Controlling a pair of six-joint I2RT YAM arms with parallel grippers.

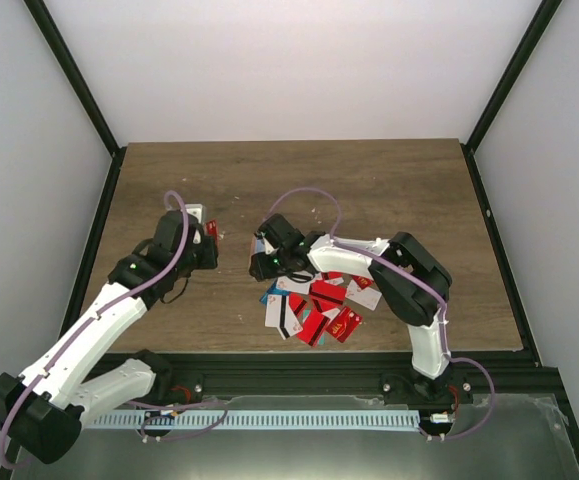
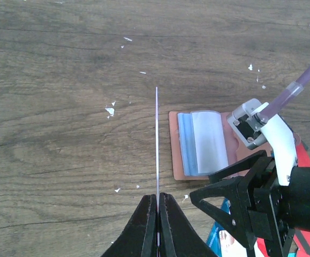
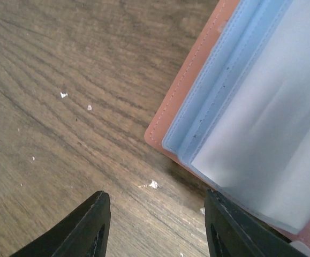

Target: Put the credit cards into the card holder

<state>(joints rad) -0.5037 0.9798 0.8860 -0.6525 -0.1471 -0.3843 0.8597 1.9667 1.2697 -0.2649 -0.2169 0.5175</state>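
Your left gripper (image 2: 157,199) is pinching one card (image 2: 157,139), with its jaws closed tight on the card's lower edge. The card is standing on edge, so the left wrist camera is showing it only as a thin pale line. The holder (image 2: 197,144) is lying open and flat on the table (image 2: 63,134), just to the right of that card and apart from it.

Your right gripper (image 3: 156,214) is hanging open with bare wood showing between its jaws. The holder's lower edge is running past the right-hand finger. That finger is overlapping the lower edge of the sleeves (image 3: 262,107), but you cannot tell whether it is touching them.

The holder is showing a salmon-brown, leather-like cover with a stitched border. Its sleeves are soft, translucent plastic, pale blue to milky white, and they are layered. At least two layers are showing.

The table is displaying dark wood grain, and small white specks (image 2: 110,111) are dotting it.

For counts, you are seeing one holder and one held card. The other cards are lying in a loose pile (image 1: 314,305) at the near side, partly under the right arm. They are thin, glossy rectangles, mostly red, with a few white and blue ones. They are overlapping too much for an exact count.
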